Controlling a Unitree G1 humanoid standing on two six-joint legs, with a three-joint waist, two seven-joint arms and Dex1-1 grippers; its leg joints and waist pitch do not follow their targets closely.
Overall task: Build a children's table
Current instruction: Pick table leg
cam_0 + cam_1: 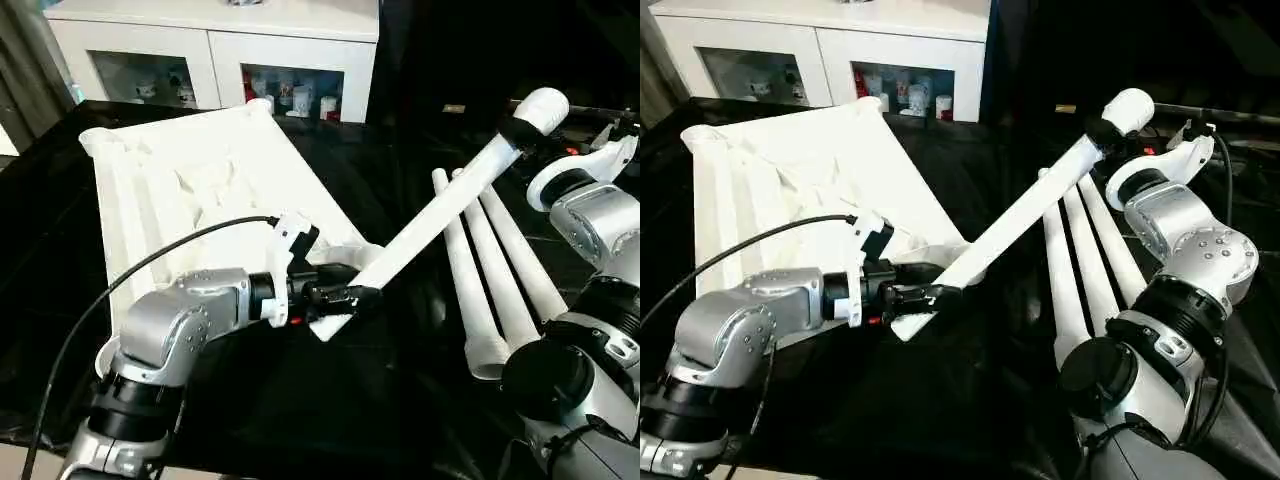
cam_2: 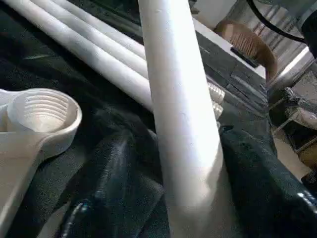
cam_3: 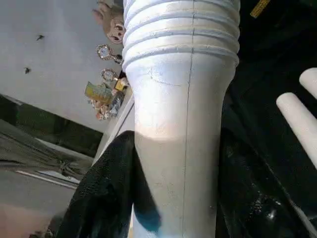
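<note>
A white cabinet [image 1: 215,40] with glass doors and small figurines behind them stands against the far wall, beyond the black-covered table [image 1: 300,400] that carries everything. On the left half of that table lies the tabletop [image 1: 190,190], ribbed underside up, its long axis running from the near left toward the cabinet; a round threaded corner socket [image 2: 42,116] sits at its near right corner, open upward. Three spare legs [image 1: 500,280] lie side by side on the black cover to the right, slightly apart at their far ends, their long axes running from near to far, just beyond the raised leg.

The fourth leg [image 1: 440,210] slants across the middle, well off the table at its far end: its lower end is down by the socket corner, its rounded upper end points up and to the right. The right tool [image 1: 522,132] clamps this leg just below its upper end, black fingers [image 3: 106,193] on either side of the tube. The left tool [image 1: 345,297] is at the leg's lower end, with dark fingers [image 2: 124,168] flanking the tube; whether they actually press on it cannot be told.
</note>
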